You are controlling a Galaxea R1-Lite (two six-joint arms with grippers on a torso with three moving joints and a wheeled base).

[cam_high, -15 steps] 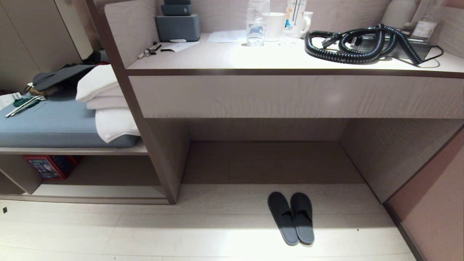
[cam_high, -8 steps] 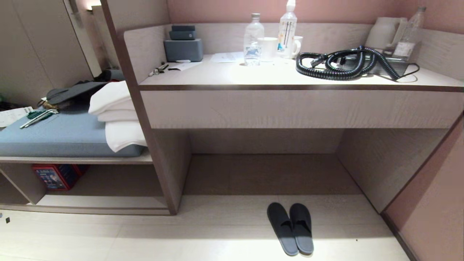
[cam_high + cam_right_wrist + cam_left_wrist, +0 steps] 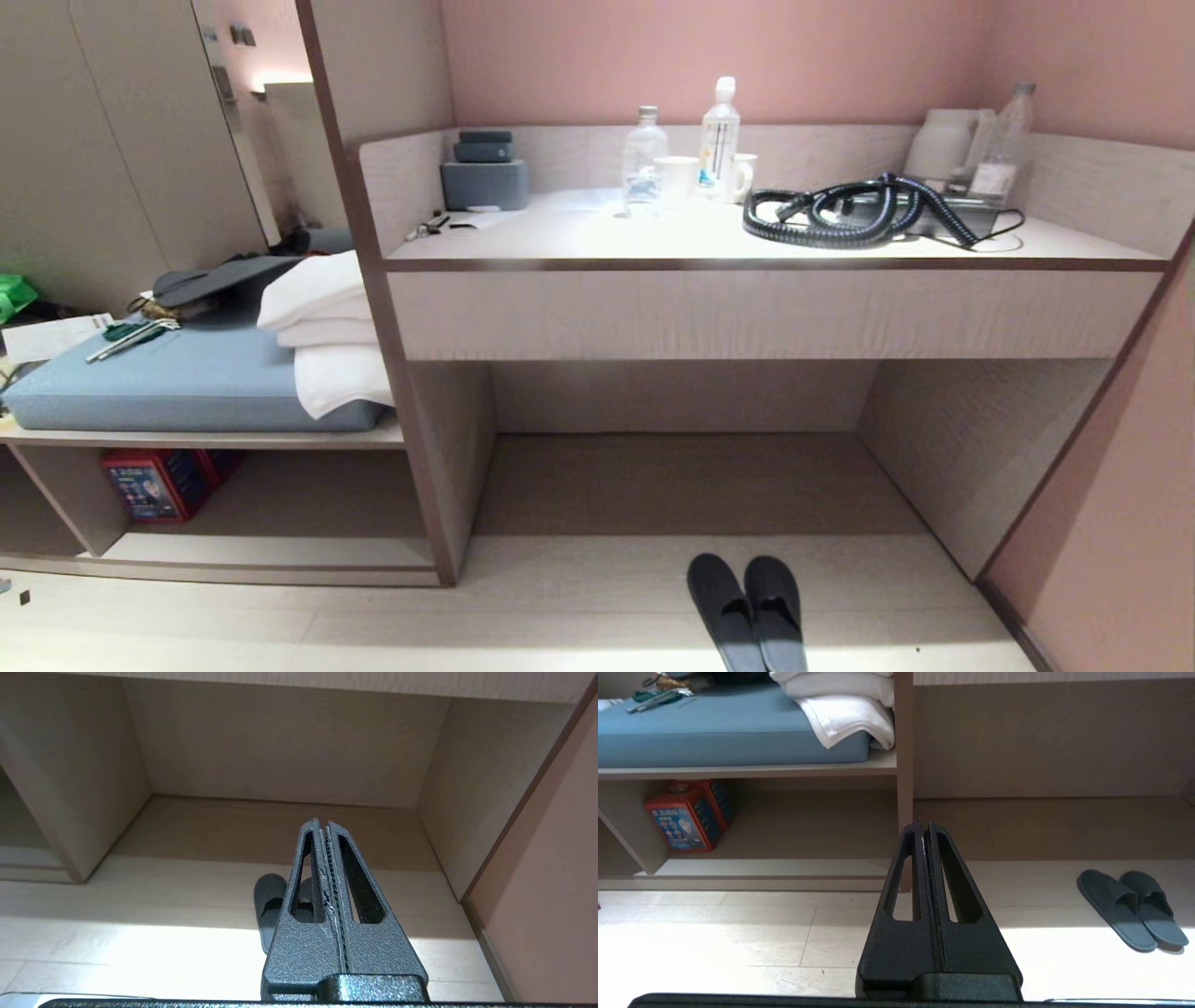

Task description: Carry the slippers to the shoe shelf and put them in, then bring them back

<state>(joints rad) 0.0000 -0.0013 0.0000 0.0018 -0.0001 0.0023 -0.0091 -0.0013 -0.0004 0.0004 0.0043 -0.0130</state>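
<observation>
The slippers (image 3: 747, 611), a dark pair side by side, lie on the pale floor before the wide cubby under the desk, their heels cut off by the head view's lower edge. The shoe shelf (image 3: 271, 551) is the low cubby with a pale bottom board to their left, under the blue cushion. Neither arm shows in the head view. My left gripper (image 3: 925, 826) is shut and empty above the floor, with the slippers (image 3: 1129, 907) off to one side and the shoe shelf (image 3: 775, 868) beyond. My right gripper (image 3: 322, 825) is shut and empty; the slippers (image 3: 271, 900) lie partly hidden behind it.
A red box (image 3: 154, 481) stands in the shoe shelf's left end. White towels (image 3: 327, 327) lie on the blue cushion (image 3: 177, 383). The desk (image 3: 747, 247) carries bottles, mugs and a coiled black cable (image 3: 840, 215). A pink wall (image 3: 1120, 523) closes the right side.
The head view has tilted upward, so the whole scene has slid down in the picture and the slippers now sit at its lower edge. Nothing in the scene itself has moved.
</observation>
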